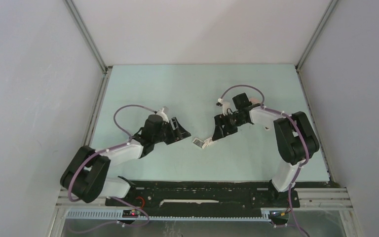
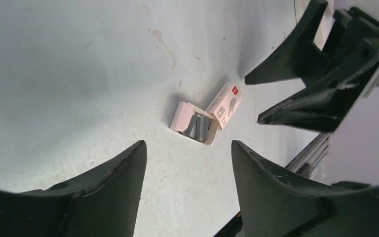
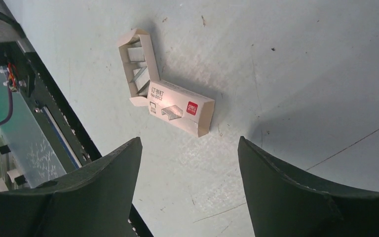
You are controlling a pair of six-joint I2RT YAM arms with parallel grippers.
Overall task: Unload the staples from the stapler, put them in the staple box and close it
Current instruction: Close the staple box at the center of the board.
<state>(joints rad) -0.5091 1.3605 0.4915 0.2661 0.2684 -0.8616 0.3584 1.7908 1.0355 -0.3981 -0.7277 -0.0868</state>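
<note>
A: Where are the staples (image 2: 201,127)?

B: Centre of the left wrist view. They are grey strips lying loose and askew in the tray (image 2: 181,114), which is pulled out of the box (image 2: 225,104). In the right wrist view the same tray sits upper left of centre. No stapler shows in any view.

A: And the jaws?

B: The left gripper (image 2: 187,146) stands wide open with nothing in it, hovering near the tray. The right gripper (image 3: 190,140) is wide open too, empty, just below the box's printed end in its own view. Neither touches anything.

A: What would make the pick go well?

B: I'd have one arm pin the box to the table (image 2: 69,74). The other should narrow its jaws first, then come down in line with one strip and pinch its long sides. The strips are thin and crooked, so a wide close would likely shove the tray instead.

A: Risks?

B: The cardboard looks light, so it may slide or tip. The grippers are also near each other at mid-frame in the top view, so keep them from meeting.
</note>
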